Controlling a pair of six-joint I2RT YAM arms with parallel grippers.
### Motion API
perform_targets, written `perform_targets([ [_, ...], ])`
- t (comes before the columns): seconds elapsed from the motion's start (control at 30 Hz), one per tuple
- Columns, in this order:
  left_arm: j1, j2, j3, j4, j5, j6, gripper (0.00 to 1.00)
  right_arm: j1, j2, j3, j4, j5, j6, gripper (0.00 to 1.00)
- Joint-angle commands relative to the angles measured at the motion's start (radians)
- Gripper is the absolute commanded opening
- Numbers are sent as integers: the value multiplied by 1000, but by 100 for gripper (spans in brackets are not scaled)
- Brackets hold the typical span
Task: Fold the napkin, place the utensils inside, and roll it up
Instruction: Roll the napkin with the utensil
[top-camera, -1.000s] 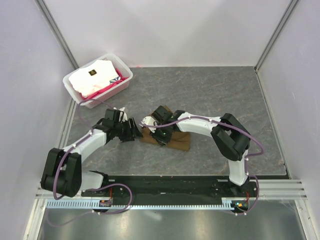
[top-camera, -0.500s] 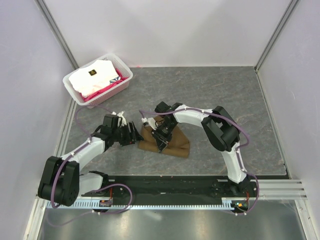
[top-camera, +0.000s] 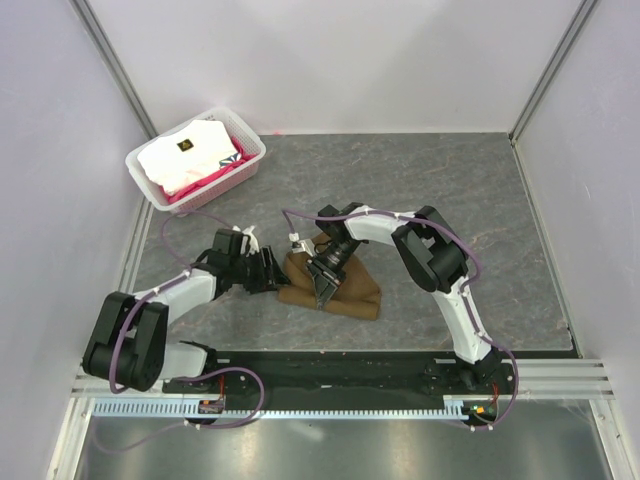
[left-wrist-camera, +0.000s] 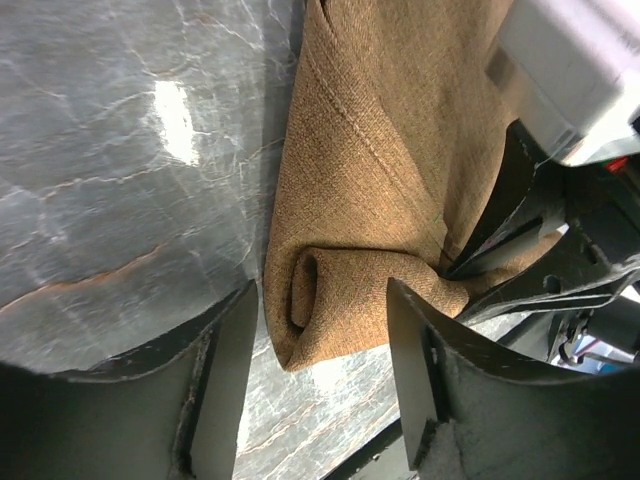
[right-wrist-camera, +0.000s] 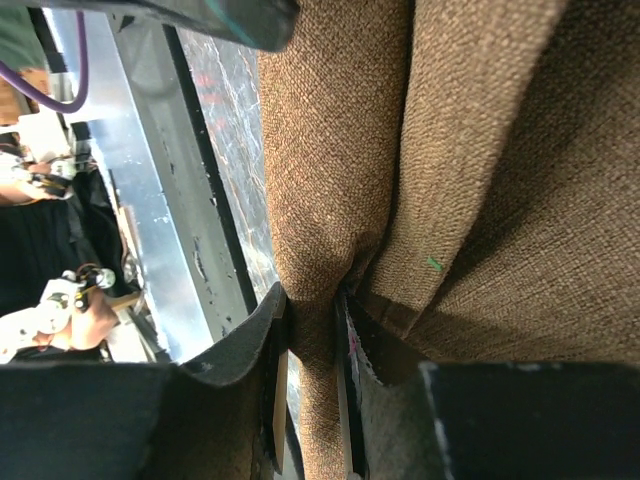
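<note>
Two claws are on the cloth. My right gripper (right-wrist-camera: 315, 300) is pinching a fold of the brown napkin (top-camera: 355, 292), which lies partly rolled on the table (top-camera: 450, 200) between the arms. My left gripper (left-wrist-camera: 318, 300) is spread, one finger on each side of the roll's open end.

Non-task items only:
- White slatted basket (top-camera: 215, 185) at the far-left corner of the counter (top-camera: 450, 190), set at an angle.
- Inside it: folded white cloth (top-camera: 180, 160) on top with a small dark label (top-camera: 184, 146); pink cloth (top-camera: 228, 160) shows at its right side and through the slats.
- Counter is grey, marbled, glossy; glare patch in the left wrist view (left-wrist-camera: 170, 120).
- Pale wall panels (top-camera: 330, 60) on three sides, metal posts (top-camera: 110, 60) at the far corners.
- Black base plate (top-camera: 340, 370) along the near edge, slotted cable duct (top-camera: 300, 408) just nearer, then brushed metal sheet (top-camera: 350, 450).
</note>
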Motion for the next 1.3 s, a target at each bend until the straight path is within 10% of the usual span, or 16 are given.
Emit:
perform_targets([
  [0.0,-14,44,-5,61,36,-15,56,-2,64,5,-2,71,-68,13],
  [0.47,-22,119,22,48,37,-12,3,-6,26,17,11,132,-54,17],
  [0.67,-22,144,43,-6,16,-4,2,-6,-115,-10,135,297,67,44],
  [1.27,-15,233,190,-167,6,33,2,413,-583,-495,647,1177,73,65],
])
